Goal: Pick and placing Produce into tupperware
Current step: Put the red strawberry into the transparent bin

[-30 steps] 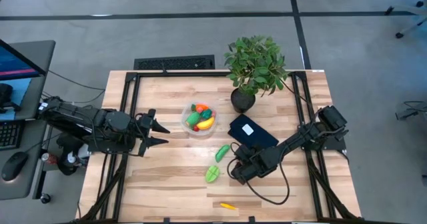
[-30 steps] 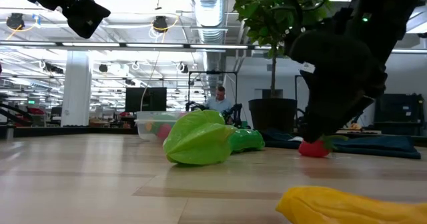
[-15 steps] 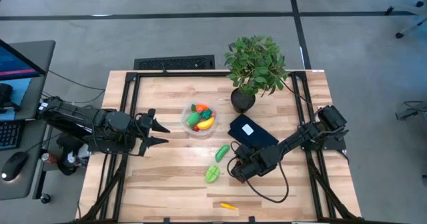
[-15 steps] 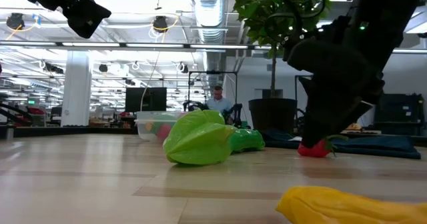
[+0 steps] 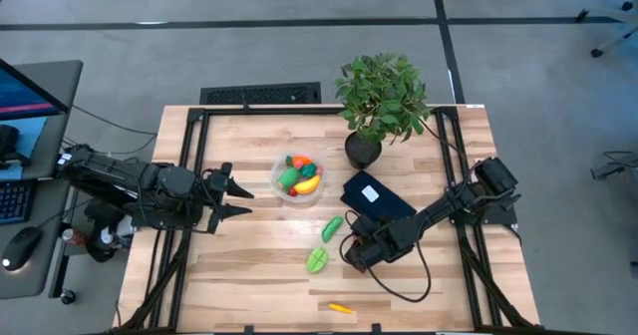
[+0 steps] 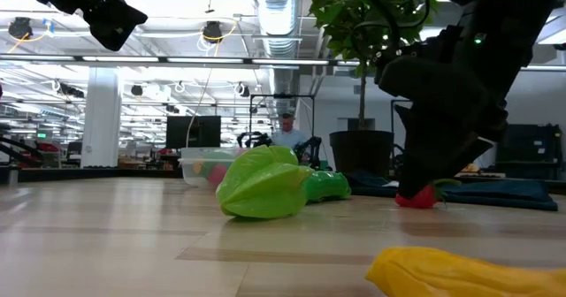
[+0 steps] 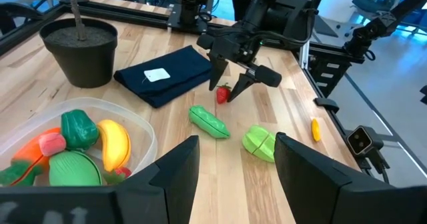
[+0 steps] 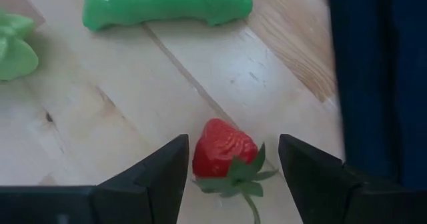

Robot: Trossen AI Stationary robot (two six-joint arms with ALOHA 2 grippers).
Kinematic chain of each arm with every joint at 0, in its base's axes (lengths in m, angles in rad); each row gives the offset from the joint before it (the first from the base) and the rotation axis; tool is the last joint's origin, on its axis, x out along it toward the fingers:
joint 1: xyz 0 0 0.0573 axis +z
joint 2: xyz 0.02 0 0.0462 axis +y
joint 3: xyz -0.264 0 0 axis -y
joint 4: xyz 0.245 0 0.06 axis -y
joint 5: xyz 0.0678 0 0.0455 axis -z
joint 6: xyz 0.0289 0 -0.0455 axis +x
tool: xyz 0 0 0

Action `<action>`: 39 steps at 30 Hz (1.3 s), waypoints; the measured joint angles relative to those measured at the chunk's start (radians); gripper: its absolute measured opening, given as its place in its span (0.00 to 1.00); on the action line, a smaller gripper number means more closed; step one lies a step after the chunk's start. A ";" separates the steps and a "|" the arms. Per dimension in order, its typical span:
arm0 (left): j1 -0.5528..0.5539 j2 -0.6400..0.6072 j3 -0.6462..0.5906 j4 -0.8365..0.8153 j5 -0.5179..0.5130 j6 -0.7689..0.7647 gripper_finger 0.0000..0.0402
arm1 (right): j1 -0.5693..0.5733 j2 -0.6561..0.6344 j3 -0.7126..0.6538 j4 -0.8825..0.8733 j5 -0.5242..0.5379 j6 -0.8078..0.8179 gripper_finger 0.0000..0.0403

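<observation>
Red strawberry (image 8: pixel 224 152) sits on the table between the right end effector's (image 8: pixel 230 163) spread fingers.

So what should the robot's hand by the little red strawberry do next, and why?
Probably close its fingers. The right gripper is open, low over the table, with the strawberry lying between its two fingers. Closing should pinch the berry so it can go to the tupperware, which already holds other produce. The left gripper waits open beside the tupperware.
</observation>
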 joint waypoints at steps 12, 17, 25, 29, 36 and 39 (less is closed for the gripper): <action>0.000 0.000 0.000 -0.011 -0.008 0.002 0.46 | -0.006 0.000 0.000 -0.001 0.000 -0.001 0.41; 0.000 0.000 0.000 -0.019 -0.009 0.002 0.46 | -0.006 0.000 0.000 0.001 0.003 -0.007 0.35; 0.000 0.000 0.000 -0.019 -0.027 0.002 0.46 | -0.006 0.000 0.000 -0.001 0.002 -0.008 0.38; 0.000 0.000 0.000 -0.019 -0.027 0.002 0.46 | 0.003 0.000 0.000 -0.015 -0.006 -0.009 0.42; 0.000 0.000 0.000 -0.019 -0.027 0.002 0.46 | 0.024 0.000 0.000 -0.047 -0.027 -0.009 0.42; 0.000 0.000 0.000 -0.019 -0.027 0.002 0.46 | 0.022 0.000 0.000 -0.047 -0.027 -0.008 0.40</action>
